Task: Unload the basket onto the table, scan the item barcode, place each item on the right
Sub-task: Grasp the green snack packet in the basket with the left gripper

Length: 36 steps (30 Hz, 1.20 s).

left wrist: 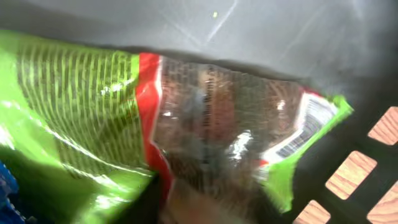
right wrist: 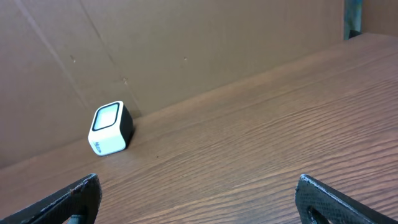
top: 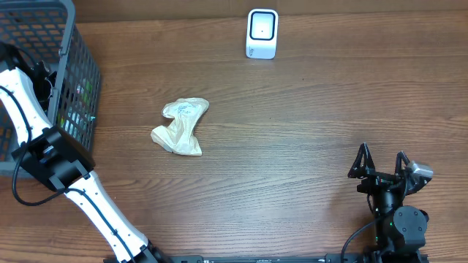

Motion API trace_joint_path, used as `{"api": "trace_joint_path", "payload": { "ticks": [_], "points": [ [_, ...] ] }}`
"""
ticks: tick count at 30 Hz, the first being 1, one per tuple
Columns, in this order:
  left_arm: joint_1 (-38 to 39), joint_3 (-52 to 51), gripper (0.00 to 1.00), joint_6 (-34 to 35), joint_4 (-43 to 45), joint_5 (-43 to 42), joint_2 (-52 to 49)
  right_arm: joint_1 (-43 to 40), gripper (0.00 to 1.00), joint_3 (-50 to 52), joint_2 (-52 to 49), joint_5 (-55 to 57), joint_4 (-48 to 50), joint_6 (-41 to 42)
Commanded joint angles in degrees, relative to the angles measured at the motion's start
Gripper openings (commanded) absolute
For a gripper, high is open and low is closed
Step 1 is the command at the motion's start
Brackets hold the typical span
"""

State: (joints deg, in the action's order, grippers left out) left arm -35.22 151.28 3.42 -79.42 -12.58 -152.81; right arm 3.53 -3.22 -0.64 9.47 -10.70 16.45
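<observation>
Left claw is down inside the grey plastic mesh basket [top: 73, 44] at the left edge of the table, and it's nearly closed. From overhead you only see the left arm [top: 102, 212] reaching in over the rim. What the left wrist view mostly shows, close up and a bit blurry, is a crinkly green and red plastic packet with a clear window [left wrist: 205, 124] lying against the basket's grey wall [left wrist: 280, 37]. A white barcode patch [left wrist: 305, 130] sits near its right end.

Right claw [top: 381, 162] is wide open with nothing in it, parked near the front right corner of the brown wooden table [top: 307, 131]. Its two black fingertips sit far apart at the bottom of the right wrist view [right wrist: 198, 196].

The small white box scanner with a pale, dark-rimmed window [top: 262, 33] stands at the back edge of the table, well away from both arms. A crumpled cream-coloured bag [top: 181, 126] lies out on the wood, between basket and scanner.
</observation>
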Motion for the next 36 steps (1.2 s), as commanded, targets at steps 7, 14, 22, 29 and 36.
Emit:
{"api": "trace_joint_path", "payload": {
  "ticks": [7,14,22,29,36],
  "points": [
    [0.7,6.4,0.04,3.6,-5.4,-0.4,-6.6,0.4,1.00,0.0,0.5,0.8,0.3,-0.2],
    [0.7,29.2,0.04,8.0,-12.8,-0.3,-6.5,0.4,1.00,0.0,0.5,0.8,0.3,-0.2],
    [0.8,28.8,0.04,12.2,-12.5,7.5,3.7,0.4,1.00,0.0,0.5,0.8,0.3,-0.2],
    [0.9,27.1,0.43,12.5,-16.2,7.4,3.7,0.4,1.00,0.0,0.5,0.8,0.3,-0.2],
    [1.4,18.1,0.88,19.0,-17.4,6.4,3.6,0.4,1.00,0.0,0.5,0.8,0.3,-0.2]
  ]
}}
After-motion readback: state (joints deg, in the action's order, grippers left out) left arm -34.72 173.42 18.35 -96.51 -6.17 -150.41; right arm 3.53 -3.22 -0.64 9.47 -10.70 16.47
